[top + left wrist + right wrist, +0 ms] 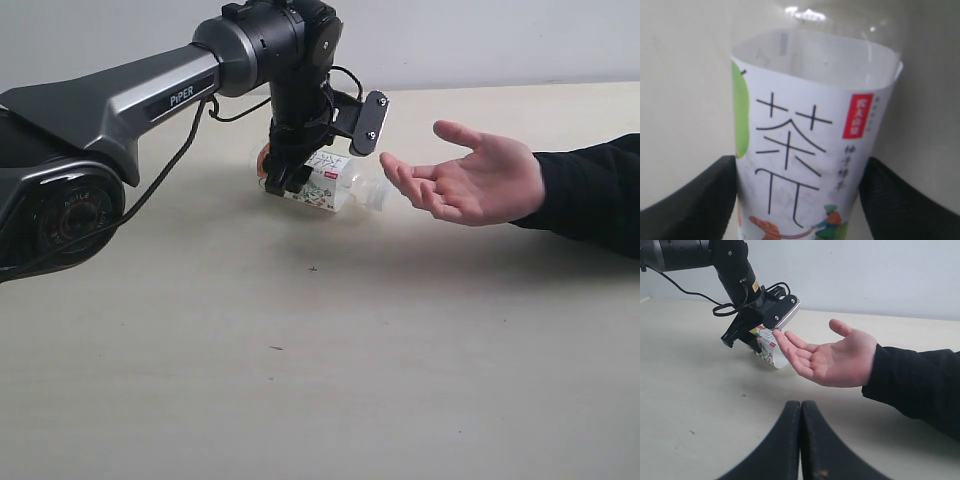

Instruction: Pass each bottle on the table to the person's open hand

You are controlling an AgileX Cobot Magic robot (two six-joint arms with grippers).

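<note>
- Pale beige counter (300,400) with faint wood grain and a few dark specks fills the scene, with a plain light wall (500,40) behind it.
- One bottle (326,182), whitish with a green-and-white label, sits near the far middle of the counter, tipped over on a slant in the left arm's grasp.
- The left fingers (695,205) are clamped on the bottle, one black pad pressed against each side of the label, as the left wrist view shows.
- The bottle hangs low over the counter with a shadow beneath; whether it touches the surface cannot be told.
- Its clear end points toward the open hand (480,185), which is held palm up above the counter on the right, on an arm in a black sleeve (590,195).
- The hand's fingertips are just beside the bottle's clear end; contact cannot be told.
- The right fingers (782,440) are pressed together with nothing between them, well apart from the bottle and hand.
</note>
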